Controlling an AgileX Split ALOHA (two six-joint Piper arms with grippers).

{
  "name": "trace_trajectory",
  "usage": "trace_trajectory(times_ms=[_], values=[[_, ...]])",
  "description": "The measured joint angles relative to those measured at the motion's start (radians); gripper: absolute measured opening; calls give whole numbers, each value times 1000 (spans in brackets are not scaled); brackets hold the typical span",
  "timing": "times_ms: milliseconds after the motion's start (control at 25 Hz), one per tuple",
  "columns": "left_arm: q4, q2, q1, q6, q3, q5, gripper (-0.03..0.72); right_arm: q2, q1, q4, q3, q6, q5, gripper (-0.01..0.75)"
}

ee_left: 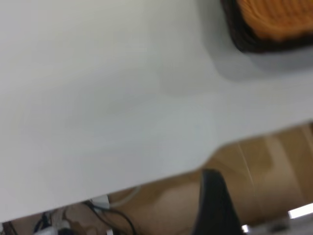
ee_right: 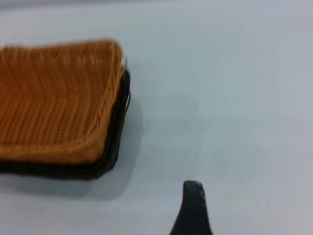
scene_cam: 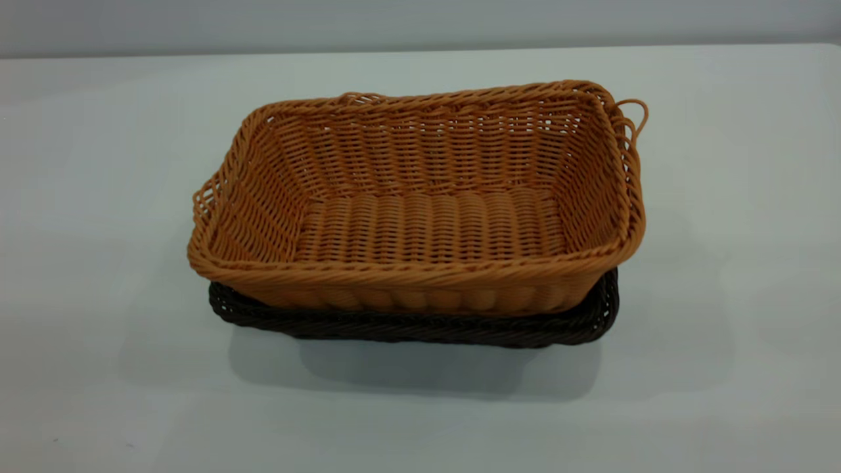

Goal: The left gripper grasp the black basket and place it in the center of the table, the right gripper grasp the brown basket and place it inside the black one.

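Two baskets sit nested near the middle of the table (scene_cam: pixel 98 197), and neither of my grippers shows in the outside view. Starting at my left: my left wrist camera looks down across bare tabletop to the table's edge, with the nested pair off in one corner of its picture; one dark fingertip (ee_left: pixel 211 205) of my left gripper pokes into view, well clear of the wicker, holding nothing, and I cannot tell how wide that hand stands. At the centre, the black basket (scene_cam: pixel 420 328) rests flat on the table and the brown basket (scene_cam: pixel 420 217) sits inside it, riding high so that only the dark rim shows along the near side and right corner; the brown one looks slightly skewed, its left corner overhanging the dark rim. On my right, the wrist camera sees the pair from the side, brown rim above black, and a single dark fingertip (ee_right: pixel 192 208) of my right gripper over bare table, apart from both baskets, empty; its opening I cannot judge either. I reckon the placing is done, so the care now is to keep both hands away, lifting clear rather than sweeping past the loose strand loops, which could snag and drag the stack off centre.
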Motion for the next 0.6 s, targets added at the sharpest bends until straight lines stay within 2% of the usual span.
trace_trajectory(times_ms=[200,600], values=[[0,-166,114,0,0,6,426,-5,13,1,0,1,7,519],[0,-201,124,0,0,28,426,-5,31,2,0,1,7,505]])
